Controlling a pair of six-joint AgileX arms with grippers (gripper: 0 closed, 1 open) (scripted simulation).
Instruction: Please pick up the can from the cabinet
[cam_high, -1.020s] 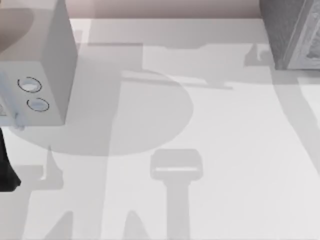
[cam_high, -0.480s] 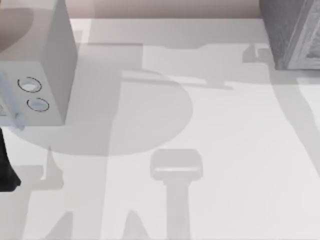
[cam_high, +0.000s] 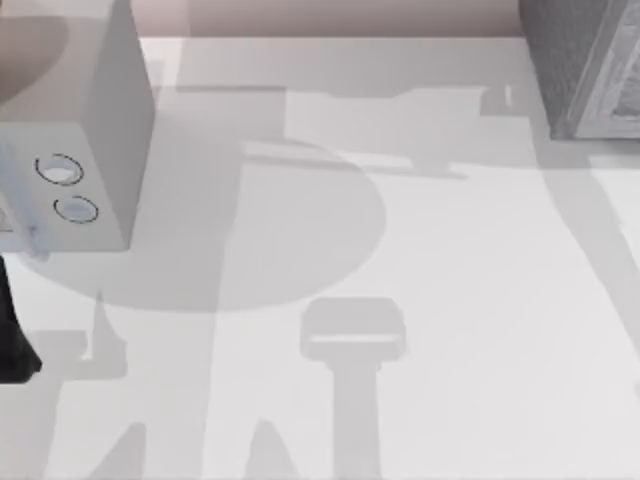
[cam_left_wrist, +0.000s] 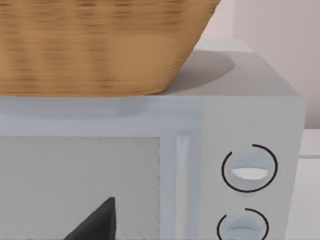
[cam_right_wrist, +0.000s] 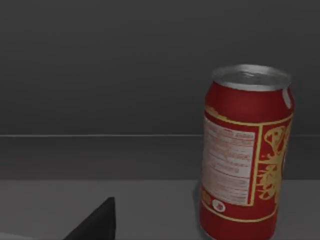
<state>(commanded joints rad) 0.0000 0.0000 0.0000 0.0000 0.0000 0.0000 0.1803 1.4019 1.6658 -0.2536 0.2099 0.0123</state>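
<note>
The right gripper (cam_right_wrist: 95, 222), of which just a dark tip shows so I cannot tell how its fingers stand, faces into the cabinet (cam_high: 585, 70); the red can (cam_right_wrist: 245, 155) stands upright on the shelf ahead of it and off to one side, long axis vertical, with nothing between. This arm is plainly the nearer. Farther off, the left gripper (cam_left_wrist: 95, 222), equally unreadable, faces the microwave (cam_left_wrist: 250, 130) with a wicker basket (cam_left_wrist: 100, 45) on top.
</note>
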